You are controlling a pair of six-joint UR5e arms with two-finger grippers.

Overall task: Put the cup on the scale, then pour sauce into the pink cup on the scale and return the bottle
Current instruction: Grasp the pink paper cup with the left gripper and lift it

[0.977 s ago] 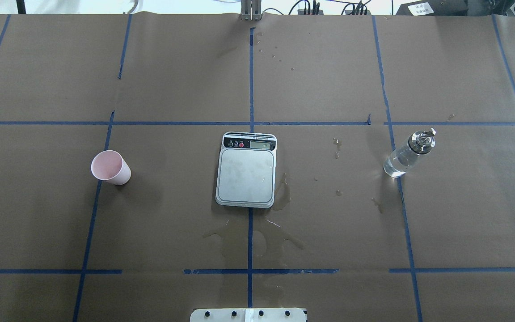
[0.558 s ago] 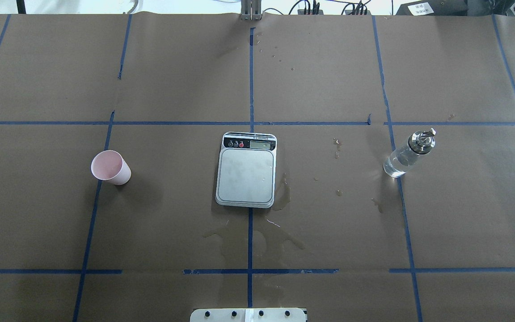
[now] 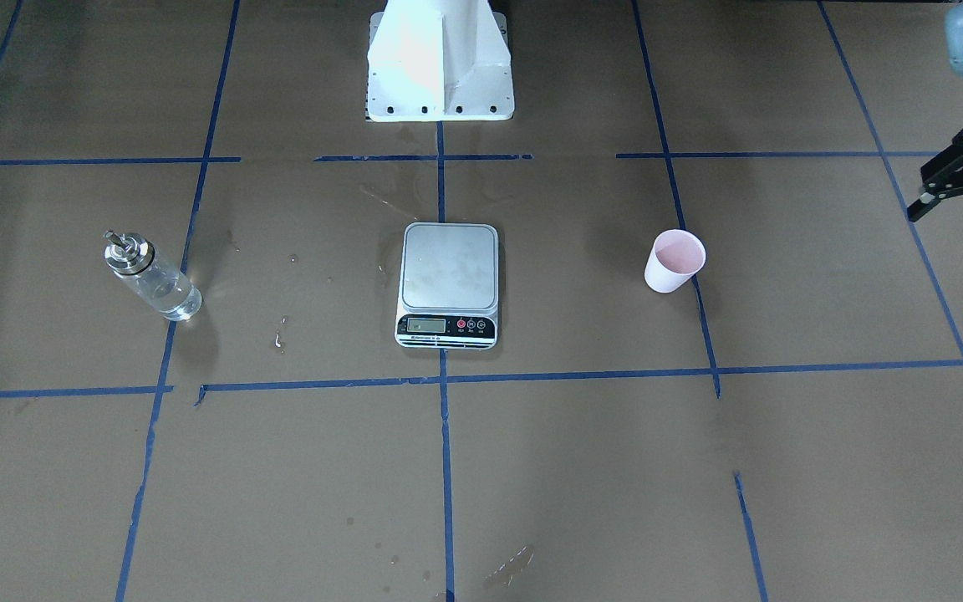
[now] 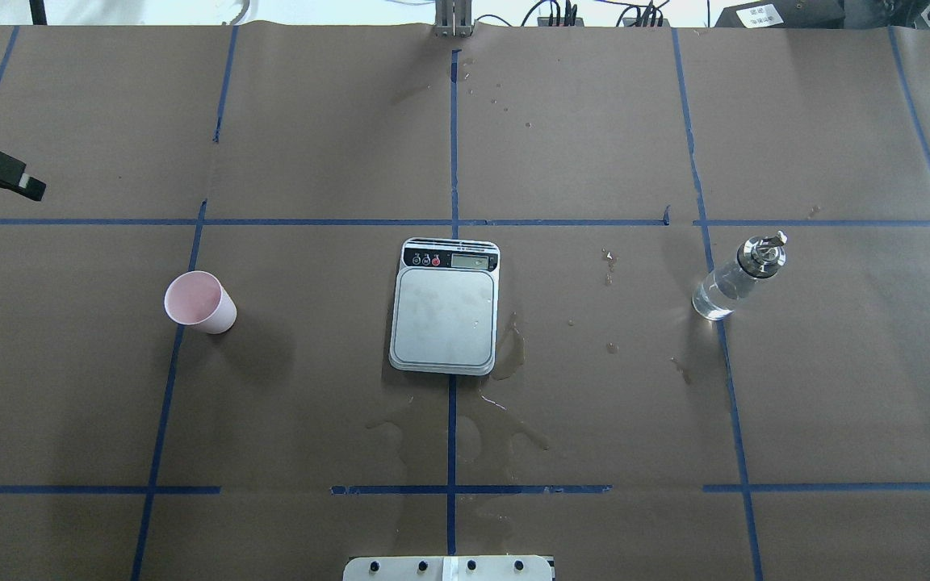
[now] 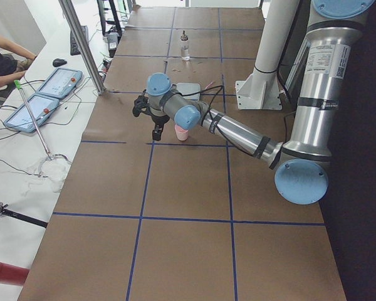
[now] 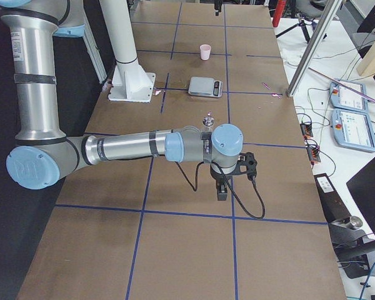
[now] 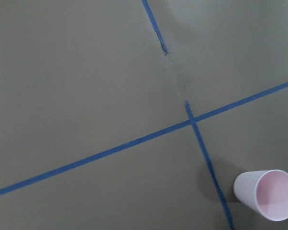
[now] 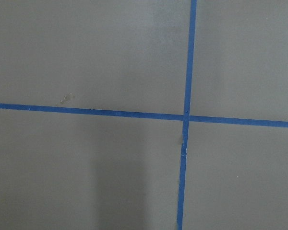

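Cup [image 4: 200, 303] is standing upright on the brown paper of the worktop [image 4: 312, 379], out on my left side and right on a blue tape line [image 4: 160, 403], pink inside facing up. It's well apart from the scale [image 4: 444, 315], which lies flat in the middle with its black display strip on the edge away from me. So the cup isn't on the scale yet. Bottle [image 4: 735, 282] is upright way over on my right, also on a tape line. The sauce [image 4: 714, 303] is the clear stuff sitting in the lower part of it. Few wet patches [image 4: 465, 432] on the paper on my side of the scale.

My left hand [image 3: 950, 230] hovers above the worktop out past the cup, further left and further from my base, clear of the cup. It's half cut off by the frame edge, but it looks spread wide apart to me. My left wrist camera catches the cup down in its bottom-right corner.

My right hand [image 6: 234, 178] hangs over the right end of the worktop, beyond the bottle. It only shows from the side camera, but it's spread wide apart. Its wrist camera just sees paper and crossing tape.
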